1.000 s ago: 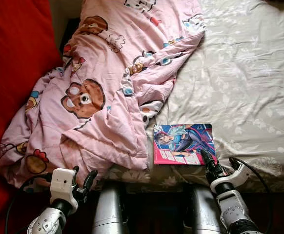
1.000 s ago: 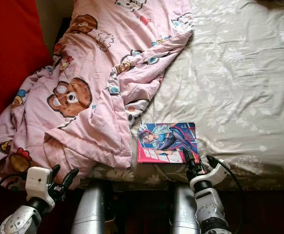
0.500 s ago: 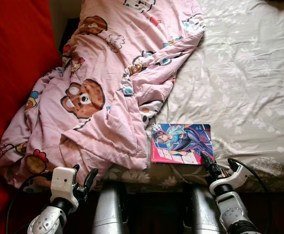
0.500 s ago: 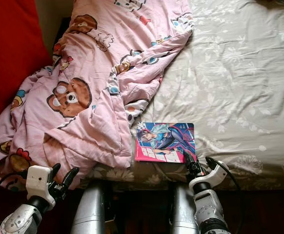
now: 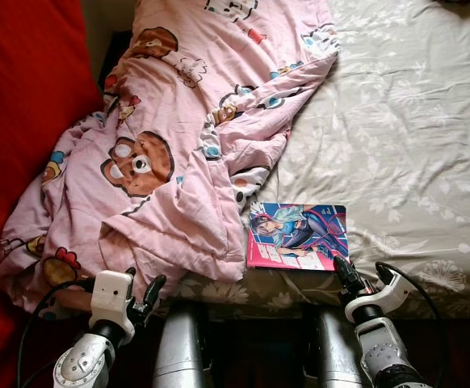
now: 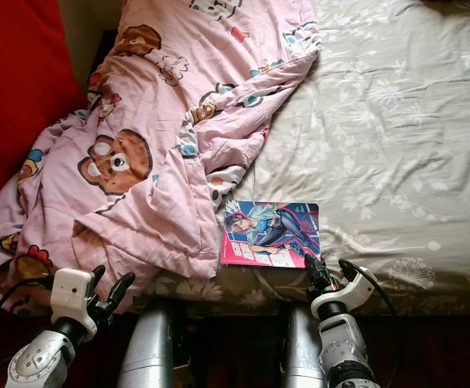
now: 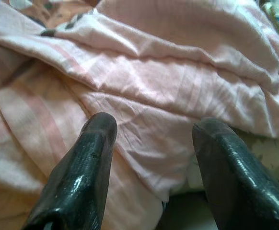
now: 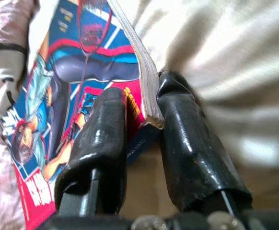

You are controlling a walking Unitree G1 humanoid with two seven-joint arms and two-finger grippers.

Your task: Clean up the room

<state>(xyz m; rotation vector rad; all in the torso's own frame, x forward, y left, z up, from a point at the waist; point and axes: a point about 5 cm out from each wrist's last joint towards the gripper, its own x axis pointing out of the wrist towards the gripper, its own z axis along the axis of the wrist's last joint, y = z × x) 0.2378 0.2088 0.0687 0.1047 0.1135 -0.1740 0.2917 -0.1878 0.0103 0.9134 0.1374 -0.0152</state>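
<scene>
A thin comic book [image 5: 297,236] with a glossy cover of a blue-haired figure over a pink band is seen lying flat near the bed's front edge, touching the crumpled pink bear-print blanket [image 5: 162,153]. Its near corner is between the right gripper's open fingers. The cover lettering cannot be read. The left gripper [image 7: 154,143] is held spread before the blanket's folds. The bed is covered by a grey floral sheet [image 5: 404,121].

Rumpled pink quilt [image 5: 162,153] crowds the comic book's [image 5: 298,237] left; bedsheet [image 5: 404,121] rightward lies open.
</scene>
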